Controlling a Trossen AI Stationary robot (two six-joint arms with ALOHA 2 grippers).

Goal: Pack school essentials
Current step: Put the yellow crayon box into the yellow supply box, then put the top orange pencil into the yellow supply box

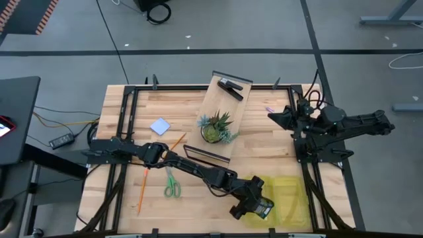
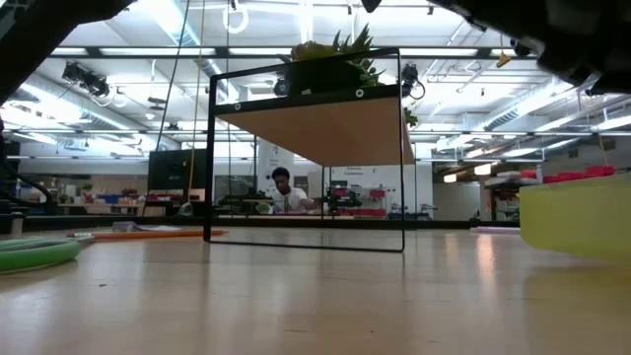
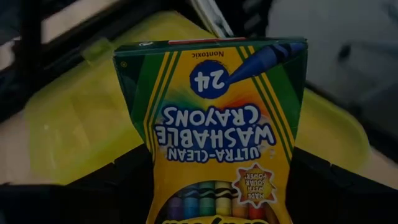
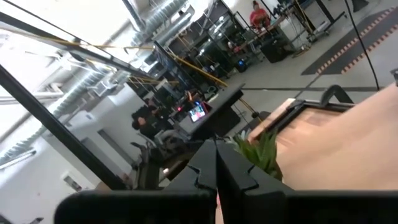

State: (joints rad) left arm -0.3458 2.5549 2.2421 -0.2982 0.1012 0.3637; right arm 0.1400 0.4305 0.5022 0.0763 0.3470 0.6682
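The left tool (image 1: 254, 201) reaches across the front of the wooden worktop (image 1: 119, 106) and holds a box of washable crayons (image 3: 214, 118) — its fingers clamped on the box's lower end, with the box's upper end raised over the translucent yellow-green bin (image 3: 74, 124). In the high view the crayon box (image 1: 262, 206) sits in the grip at the bin's (image 1: 291, 198) near-left edge, above its open top rather than resting inside it.

Other school things lie on the left half of the worktop. The green-handled scissors (image 1: 172, 185) lie flat near the front edge, just beside the left arm. One thin orange pencil (image 1: 142, 190) lies to the left of the scissors, pointing towards the front; a second orange pencil (image 1: 176, 141) lies farther back, close to the small pale blue pad (image 1: 160, 125). All are well apart from the bin.

In the middle stands a tilted wooden shelf on a black frame (image 1: 225, 109), carrying a spiky green potted plant (image 1: 215, 127) and a black clip-like object (image 1: 230, 87) near its far end.

The right tool (image 1: 274, 117) waits at the right rear of the worktop — its fingers (image 4: 233, 168) pressed together, holding nothing.
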